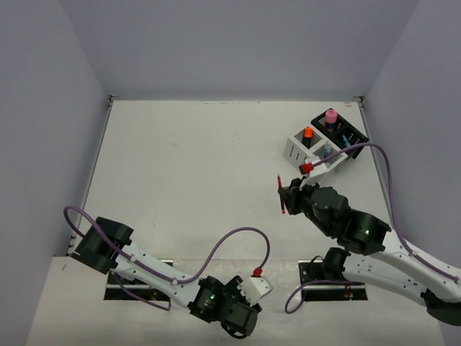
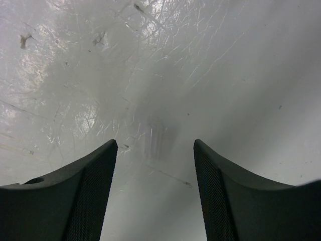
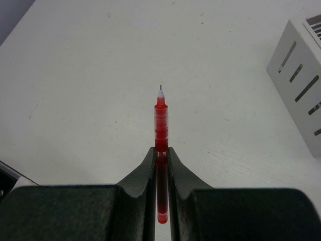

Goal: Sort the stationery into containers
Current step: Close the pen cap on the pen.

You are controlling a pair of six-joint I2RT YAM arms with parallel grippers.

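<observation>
The dark fingers (image 3: pixel 150 165) of the right gripper (image 3: pixel 160 150) are clenched on a thin red pen (image 3: pixel 161 120) of see-through plastic. They pinch its barrel near the middle, so the needle tip points straight out ahead of them and the rear end shows in the slit between them. In the overhead view this pen (image 1: pixel 281 193) appears as a short red stroke at the front of the right gripper (image 1: pixel 288 196), out over the white table (image 1: pixel 194 180) and apart from both containers. Just beyond it, towards the far right corner, stands the white plastic organiser box (image 1: pixel 294 149) with slotted sides. A chunky highlighter (image 1: pixel 307 132) with an orange cap stands upright in one of its compartments. The right wrist view catches one slotted wall of that box (image 3: pixel 301 90) at its right edge, clear of the pen tip. Touching or just behind the white box sits the black organiser box (image 1: pixel 356 135), with a stubby pink cylinder (image 1: pixel 330 115) standing in its far end; what else it holds is too small to tell. The left gripper (image 2: pixel 155 143) is released: its two textured black fingers (image 2: pixel 95 191) stand apart with nothing between them, close over a bare, scuffed, glossy white surface. Its arm is folded low at the near edge of the table.
</observation>
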